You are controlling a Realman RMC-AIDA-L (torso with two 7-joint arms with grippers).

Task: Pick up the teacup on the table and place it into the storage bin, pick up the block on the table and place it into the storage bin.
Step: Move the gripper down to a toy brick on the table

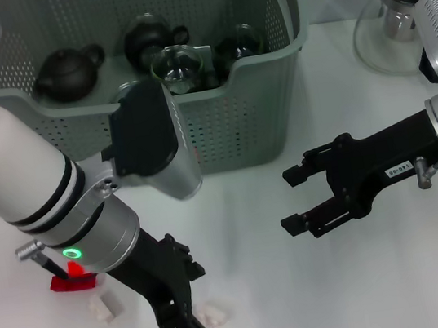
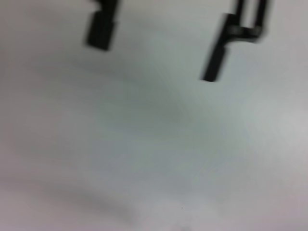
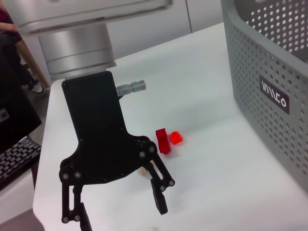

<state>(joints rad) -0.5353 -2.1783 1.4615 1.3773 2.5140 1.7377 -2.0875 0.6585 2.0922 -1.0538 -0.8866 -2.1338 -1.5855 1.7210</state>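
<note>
Grey perforated storage bin (image 1: pixel 237 120) at desk's (image 1: pixel 305 299) far side, holding dark teapots and glass cups; black label with white letters unreadable. Red block (image 3: pixel 169 139) on desk near left end effector (image 1: pixel 182 305), open, empty, angled down. Right end effector (image 1: pixel 307 198) open, empty, angled down

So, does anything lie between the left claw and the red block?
Only two small pale objects on the table, one roughly between the open left claw and the red block, the other near the claw's tip; nothing else visible.
</note>
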